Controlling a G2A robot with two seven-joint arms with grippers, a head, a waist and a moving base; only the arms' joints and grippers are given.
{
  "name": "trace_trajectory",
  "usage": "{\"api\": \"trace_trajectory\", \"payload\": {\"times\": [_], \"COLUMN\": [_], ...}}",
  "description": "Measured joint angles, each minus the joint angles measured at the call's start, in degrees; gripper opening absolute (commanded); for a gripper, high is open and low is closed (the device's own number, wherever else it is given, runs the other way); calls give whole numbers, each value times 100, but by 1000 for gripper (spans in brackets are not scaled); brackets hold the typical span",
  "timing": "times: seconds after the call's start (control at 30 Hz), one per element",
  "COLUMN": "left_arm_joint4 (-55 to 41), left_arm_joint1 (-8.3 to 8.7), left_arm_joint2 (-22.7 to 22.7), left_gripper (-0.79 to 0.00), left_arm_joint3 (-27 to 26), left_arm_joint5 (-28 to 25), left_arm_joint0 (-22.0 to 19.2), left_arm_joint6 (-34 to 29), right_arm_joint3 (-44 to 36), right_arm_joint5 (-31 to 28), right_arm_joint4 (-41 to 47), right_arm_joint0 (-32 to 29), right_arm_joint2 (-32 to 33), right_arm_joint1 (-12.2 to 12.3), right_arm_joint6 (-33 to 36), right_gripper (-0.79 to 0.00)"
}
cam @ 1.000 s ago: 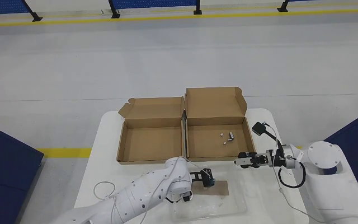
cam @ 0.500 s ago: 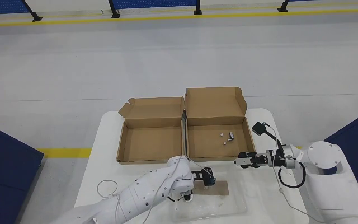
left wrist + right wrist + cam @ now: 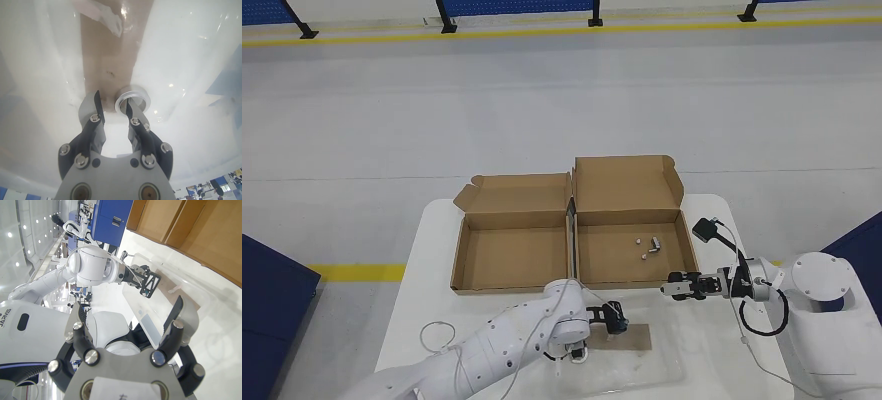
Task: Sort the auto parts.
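Observation:
A silver metal ring [image 3: 133, 93] lies in a clear plastic tray [image 3: 179, 66] at the table's front. My left gripper [image 3: 113, 106] is open and down in the tray, one fingertip [image 3: 129, 110] inside the ring and the other outside it. From above, this gripper [image 3: 613, 318] sits at the tray's [image 3: 642, 372] left end. A pale plastic piece [image 3: 111, 24] lies farther along in the tray. My right gripper [image 3: 130, 308] is open with nothing in it, hovering just in front of the right box [image 3: 674, 287].
Two open cardboard boxes stand side by side at the back: the left one [image 3: 512, 255] bare, the right one [image 3: 627, 262] holding three small metal parts [image 3: 648, 243]. A brown cardboard strip [image 3: 634, 338] lies under the tray. White table [image 3: 702, 350] surrounds the tray.
The left arm's elbow has shifted slightly while its gripper stays at almost the same spot in the tray. The right arm has not moved.

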Motion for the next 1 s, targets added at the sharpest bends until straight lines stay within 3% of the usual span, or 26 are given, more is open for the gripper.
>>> {"api": "trace_trajectory", "payload": {"times": [0.3, 0.53, 0.73, 1.0], "left_arm_joint4": [94, 111, -32, -163], "left_arm_joint1": [-36, 60, 297, 786], "left_arm_joint2": [-66, -259, -648, -1298], "left_gripper": [-785, -785, -785, -785], "left_arm_joint3": [-30, -340, -1020, -2156], "left_arm_joint5": [111, 58, -243, -849], "left_arm_joint0": [9, 72, 272, 769], "left_arm_joint6": [33, -35, -18, 282], "right_arm_joint3": [0, 0, 0, 0], "right_arm_joint5": [0, 0, 0, 0], "right_arm_joint4": [0, 0, 0, 0], "right_arm_joint0": [0, 0, 0, 0], "right_arm_joint2": [0, 0, 0, 0], "right_arm_joint1": [0, 0, 0, 0], "right_arm_joint6": [0, 0, 0, 0], "right_gripper": [0, 0, 0, 0]}}
